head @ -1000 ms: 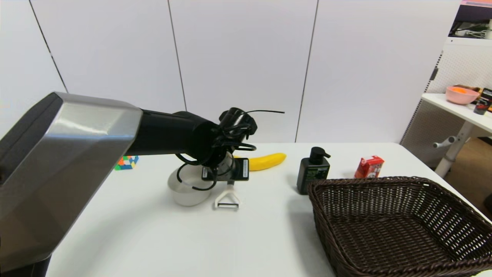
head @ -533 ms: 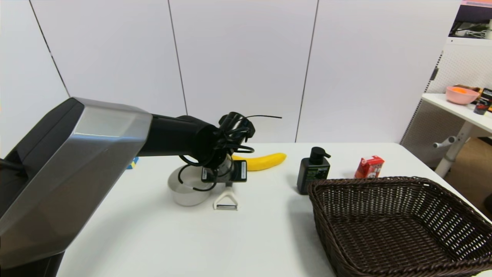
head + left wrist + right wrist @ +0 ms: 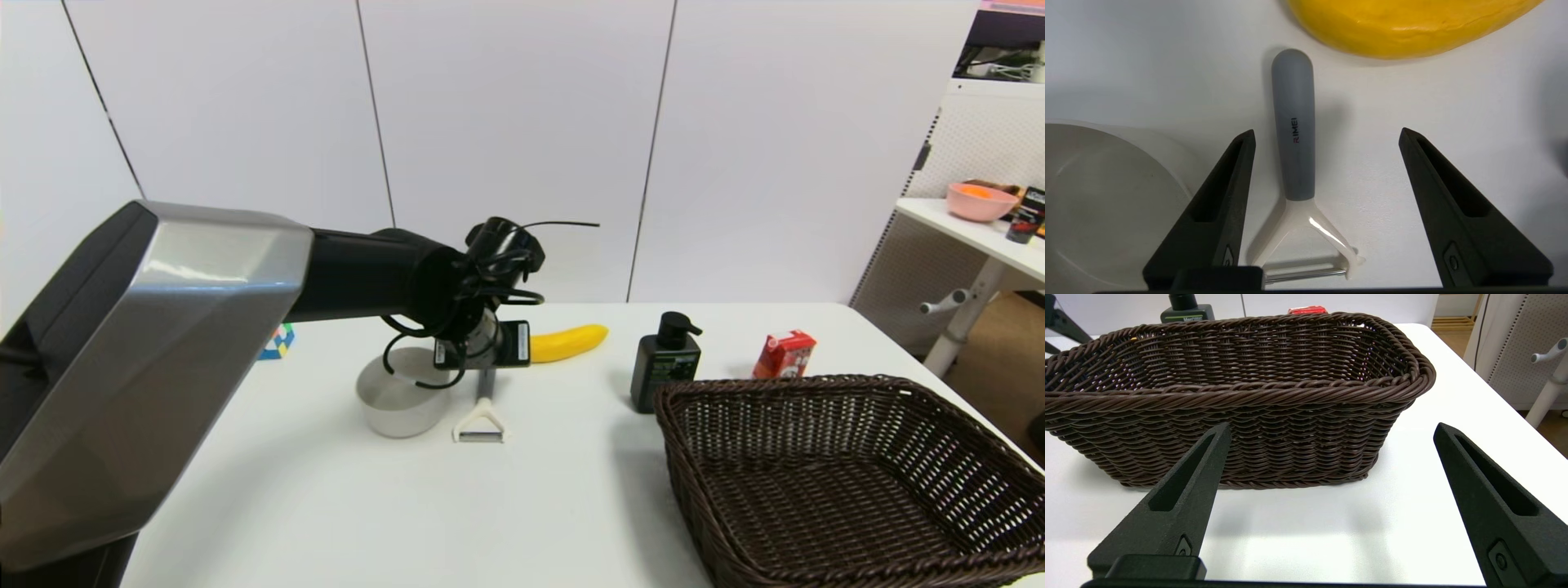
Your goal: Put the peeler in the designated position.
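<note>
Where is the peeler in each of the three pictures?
Head view: the peeler lies on the table, right of the bowl.
Left wrist view: peeler lying between the open jaws.
Right wrist view: not in it.
Shared landmark: the banana beyond the handle.

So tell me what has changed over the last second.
The left gripper has opened around the peeler, whose grey handle now shows below the wrist; its fingers are open with the handle between them, untouched. The peeler lies flat on the table, barely shifted. Bowl, banana, basket and the parked right gripper are unchanged.
</note>
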### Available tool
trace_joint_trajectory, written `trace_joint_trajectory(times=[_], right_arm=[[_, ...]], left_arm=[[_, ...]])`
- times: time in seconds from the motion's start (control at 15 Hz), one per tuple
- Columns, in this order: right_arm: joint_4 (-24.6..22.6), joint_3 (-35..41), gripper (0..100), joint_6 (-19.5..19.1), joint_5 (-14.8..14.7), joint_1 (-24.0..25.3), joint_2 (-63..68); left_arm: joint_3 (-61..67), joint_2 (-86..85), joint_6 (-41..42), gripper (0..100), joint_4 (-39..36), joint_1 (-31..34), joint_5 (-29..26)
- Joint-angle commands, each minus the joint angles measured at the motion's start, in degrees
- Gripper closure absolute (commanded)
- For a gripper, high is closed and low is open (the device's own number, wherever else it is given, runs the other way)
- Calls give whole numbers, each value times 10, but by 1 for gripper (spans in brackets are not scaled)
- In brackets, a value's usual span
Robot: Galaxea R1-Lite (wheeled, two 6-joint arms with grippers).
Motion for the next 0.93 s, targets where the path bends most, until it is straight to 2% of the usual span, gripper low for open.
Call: trace_joint_trajectory(times=[0.07,0.27,0.4,0.53,0.6,0.8,0.93], right_arm=[[0,1,0,0,0,0,1],[0,1,0,0,0,0,1],[0,1,0,1,0,0,1],[0,1,0,0,0,0,1],[0,1,0,0,0,0,1],[0,1,0,0,0,0,1],[0,1,0,0,0,0,1]], left_arm=[[-34,-73,5,0,4,-14,0],[21,-230,26,0,35,-8,0],[117,-367,67,0,46,34,0],[227,-507,140,0,43,106,0],[295,-587,164,0,34,143,1],[493,-777,178,0,-29,166,0],[599,-885,222,0,-82,197,0]])
